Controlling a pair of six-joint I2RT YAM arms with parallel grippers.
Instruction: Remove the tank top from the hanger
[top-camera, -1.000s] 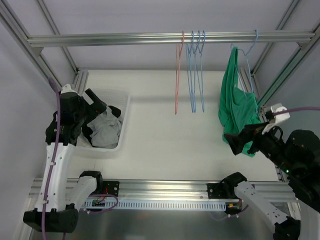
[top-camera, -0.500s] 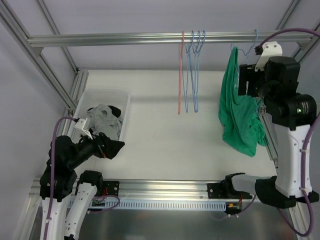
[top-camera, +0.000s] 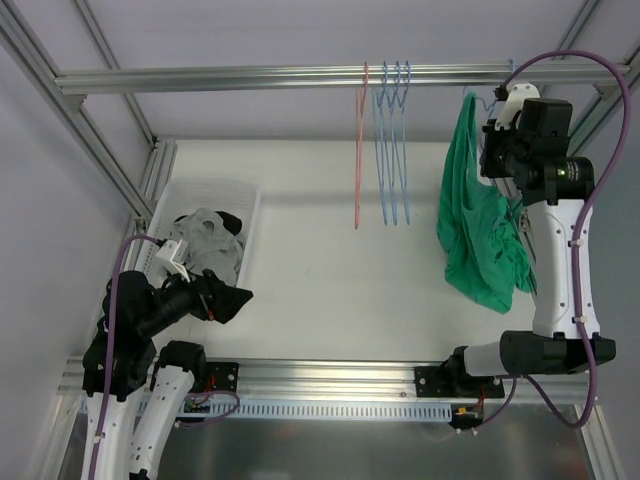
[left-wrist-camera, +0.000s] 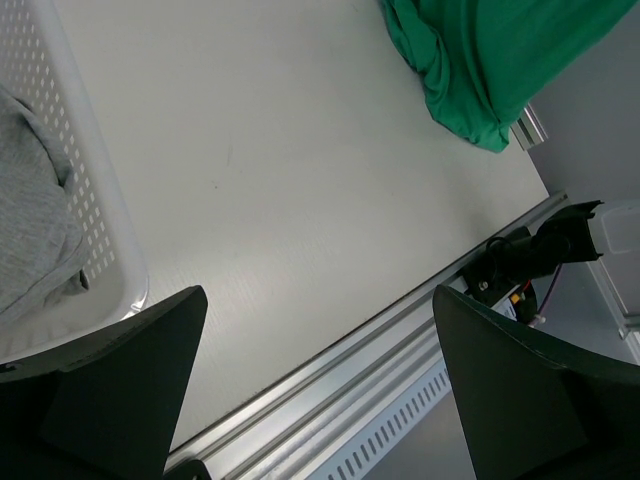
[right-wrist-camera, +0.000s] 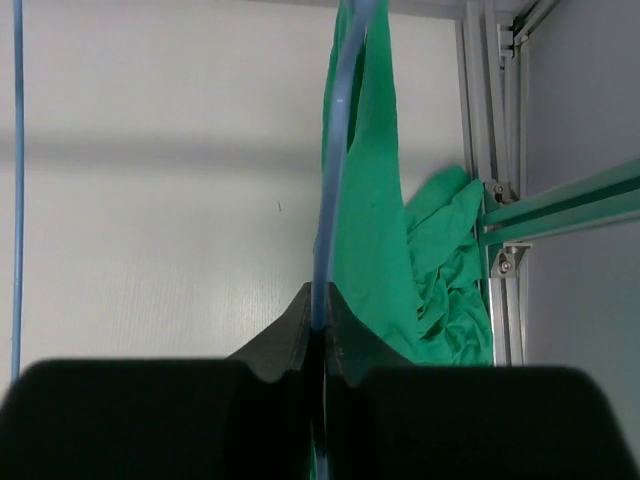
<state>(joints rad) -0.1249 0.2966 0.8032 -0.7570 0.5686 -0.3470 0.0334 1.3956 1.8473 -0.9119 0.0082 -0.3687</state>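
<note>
"Where is the tank top (top-camera: 475, 230)?"

"It is on the far right, green, draped over the light blue hanger (right-wrist-camera: 335, 150). That hanger is hooked on the rail (top-camera: 250, 77) above the table (top-camera: 330, 280). The upper part hangs as a narrow strip along the wire. The lower part is bunched in folds by the right frame post. It has not come off the hanger."

"And your right fingers (right-wrist-camera: 300, 340)?"

"I have them raised to the hanger and pinched together on its blue wire. The green cloth is just beside them."

"Your left fingers (top-camera: 228, 300)?"

"Those are spread wide with nothing between them, well above the near left part of the table. They are beside the white basket (top-camera: 252, 215) that holds grey clothes (top-camera: 205, 245). They are well apart from the tank top. Spare hangers (top-camera: 390, 150), one pink and the rest blue, hang near the middle of the rail."
</note>
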